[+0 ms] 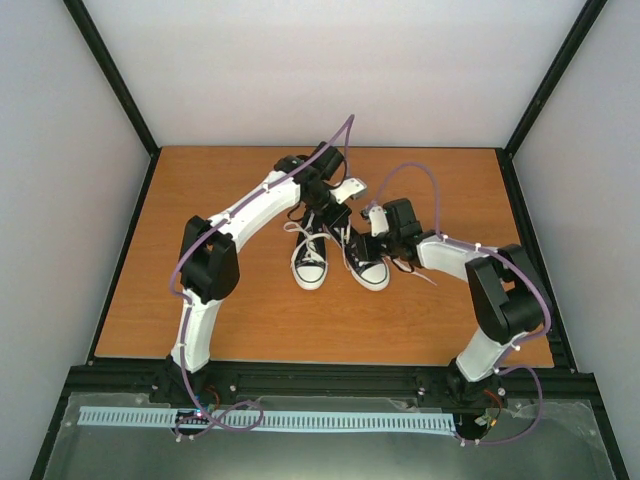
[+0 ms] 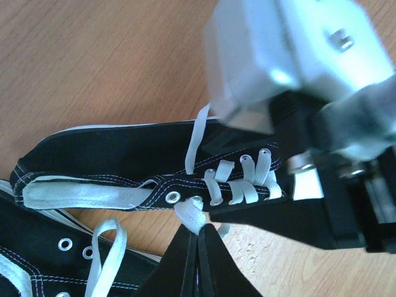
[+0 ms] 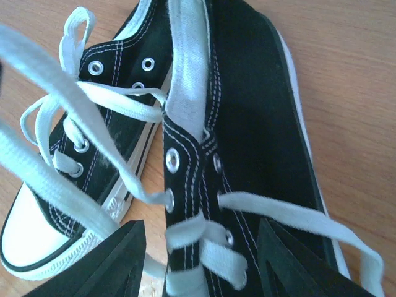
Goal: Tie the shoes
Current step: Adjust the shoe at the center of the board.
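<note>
We clench our left gripper [image 2: 198, 238] on 1 lace [image 2: 188, 213] to pull it taut, while our right gripper [image 3: 201, 250] hangs released above the shoes [image 1: 311, 263].

Seen from overhead, the heel ends of the shoes [image 1: 310, 265] lie hidden under both arms at 12 o'clock, but the white laces [image 1: 296, 228] can be seen.

From the left wrist, a blurred pale housing [image 2: 291, 55] at 1 o'clock covers one shoe's toe end. The other shoe is cut off at 7 o'clock. A lace [image 2: 187, 212] vanishes between the closed fingers of the left tool [image 2: 198, 232].

From the right wrist, the right tool [image 3: 201, 223] has both fingers [image 3: 111, 266] cut off along the bottom edge, at 7 and 5 o'clock. A second lace [image 3: 43, 68] blurs out at 9 o'clock.
</note>
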Available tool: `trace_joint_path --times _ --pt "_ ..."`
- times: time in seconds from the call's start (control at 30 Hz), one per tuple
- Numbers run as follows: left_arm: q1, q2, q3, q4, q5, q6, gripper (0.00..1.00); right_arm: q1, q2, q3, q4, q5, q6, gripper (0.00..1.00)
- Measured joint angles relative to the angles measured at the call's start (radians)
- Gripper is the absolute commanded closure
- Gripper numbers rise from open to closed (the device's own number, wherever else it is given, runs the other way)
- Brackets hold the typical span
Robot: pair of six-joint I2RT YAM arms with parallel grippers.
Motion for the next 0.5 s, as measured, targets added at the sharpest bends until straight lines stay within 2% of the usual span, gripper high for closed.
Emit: trace_joint_path --times 0.13,0.33,0.37,0.5 --pt "0.003 0.0 0.0 0.002 0.0 0.001 0.99 0.024 0.05 0.017 0.033 -0.001 -0.011 0.49" --pt "0.005 0.0 0.0 0.002 0.0 0.005 0.99 0.046 0.076 0.016 0.074 0.093 0.013 0.92" --pt "0.005 0.0 -0.001 0.002 0.0 0.006 0.99 0.046 0.075 0.014 0.084 0.122 0.021 0.96" --pt "0.005 -0.003 -0.001 0.0 0.009 0.023 0.99 0.046 0.053 -0.017 0.13 0.22 0.064 0.97"
